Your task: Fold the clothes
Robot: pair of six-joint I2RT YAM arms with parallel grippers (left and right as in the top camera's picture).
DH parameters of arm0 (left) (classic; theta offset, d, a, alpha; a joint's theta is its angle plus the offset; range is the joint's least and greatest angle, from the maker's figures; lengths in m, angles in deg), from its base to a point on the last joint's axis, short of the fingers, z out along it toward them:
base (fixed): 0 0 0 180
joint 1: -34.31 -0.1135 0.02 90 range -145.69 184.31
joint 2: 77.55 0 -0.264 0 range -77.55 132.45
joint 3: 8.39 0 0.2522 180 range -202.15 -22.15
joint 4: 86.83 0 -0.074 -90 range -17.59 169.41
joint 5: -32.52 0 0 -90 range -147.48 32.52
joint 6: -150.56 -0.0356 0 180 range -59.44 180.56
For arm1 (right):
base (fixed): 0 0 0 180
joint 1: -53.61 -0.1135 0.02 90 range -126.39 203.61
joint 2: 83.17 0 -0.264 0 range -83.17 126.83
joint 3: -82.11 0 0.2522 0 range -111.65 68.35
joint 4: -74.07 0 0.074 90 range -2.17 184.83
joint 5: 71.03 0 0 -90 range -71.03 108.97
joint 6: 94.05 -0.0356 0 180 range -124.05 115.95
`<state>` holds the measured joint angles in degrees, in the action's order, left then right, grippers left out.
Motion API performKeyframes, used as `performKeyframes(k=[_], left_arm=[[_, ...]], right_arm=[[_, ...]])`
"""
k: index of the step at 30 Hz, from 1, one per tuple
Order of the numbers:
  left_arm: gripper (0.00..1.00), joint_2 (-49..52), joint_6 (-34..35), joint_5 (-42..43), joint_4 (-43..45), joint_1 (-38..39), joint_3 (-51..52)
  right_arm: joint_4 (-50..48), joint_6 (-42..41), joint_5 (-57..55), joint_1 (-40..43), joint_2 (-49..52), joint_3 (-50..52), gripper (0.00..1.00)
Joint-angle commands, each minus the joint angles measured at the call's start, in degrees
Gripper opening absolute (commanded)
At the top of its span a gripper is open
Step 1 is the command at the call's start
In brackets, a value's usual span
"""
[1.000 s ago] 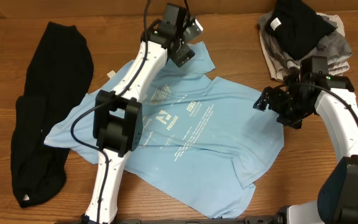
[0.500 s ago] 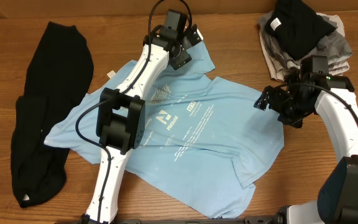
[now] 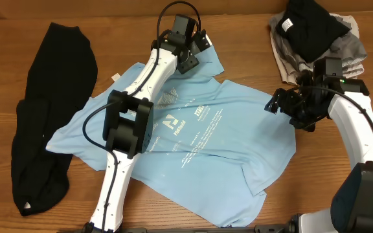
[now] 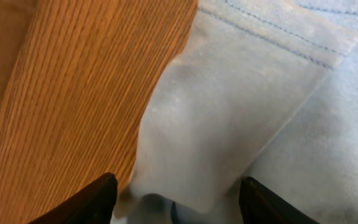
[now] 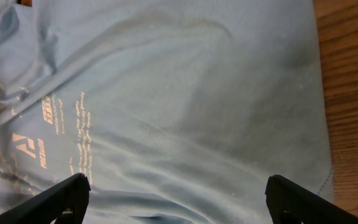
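The clothes in play are a light blue T-shirt (image 3: pixel 193 142) spread flat mid-table, white print facing up. My left gripper (image 3: pixel 196 52) is down at its far sleeve (image 4: pixel 229 106). In the left wrist view the sleeve's folded edge bunches between the two dark fingers, which stand apart around it (image 4: pixel 178 199), with a gap on the left side. My right gripper (image 3: pixel 282 107) hovers at the shirt's right edge. It is wide open over smooth blue fabric (image 5: pixel 178 193), with nothing between its fingers.
A long black garment (image 3: pixel 50 110) lies at the table's left side. A pile of black and grey clothes (image 3: pixel 316 35) sits at the back right, just behind my right arm. Bare wood (image 4: pixel 73 93) borders the sleeve.
My left gripper has moved down onto the sleeve and its jaws have narrowed around the fabric. The right arm and the shirt's body have not moved.
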<state>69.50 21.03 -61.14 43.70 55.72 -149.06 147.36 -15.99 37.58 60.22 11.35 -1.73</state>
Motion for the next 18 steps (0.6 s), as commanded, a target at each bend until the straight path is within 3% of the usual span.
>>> performKeyframes(k=[1,4,7,10,13,18], left_arm=[[0.60,2.32,-0.74,0.70,0.96,0.63,-0.72],[0.50,3.34,-0.52,0.68,1.62,0.63,-0.72],[0.23,3.65,1.36,0.66,2.54,0.57,-0.72],[0.09,3.45,7.06,-1.57,6.75,0.22,-0.79],[0.05,3.08,11.45,-4.90,10.45,-0.31,-1.55],[0.04,2.99,16.04,-8.46,8.46,-1.77,-6.58]], right_arm=[[-0.39,0.35,-0.63,-0.17,0.11,-1.44,0.94],[-0.72,0.33,-0.61,-0.17,0.11,-1.44,0.94],[-1.20,0.33,-0.61,-0.17,0.11,-1.44,0.94],[-1.90,0.28,-0.59,-0.17,0.11,-1.44,0.94],[-2.23,0.13,-0.61,-0.17,0.11,-1.44,0.94],[-2.82,0.11,-0.59,-0.17,0.11,-1.44,0.94]])
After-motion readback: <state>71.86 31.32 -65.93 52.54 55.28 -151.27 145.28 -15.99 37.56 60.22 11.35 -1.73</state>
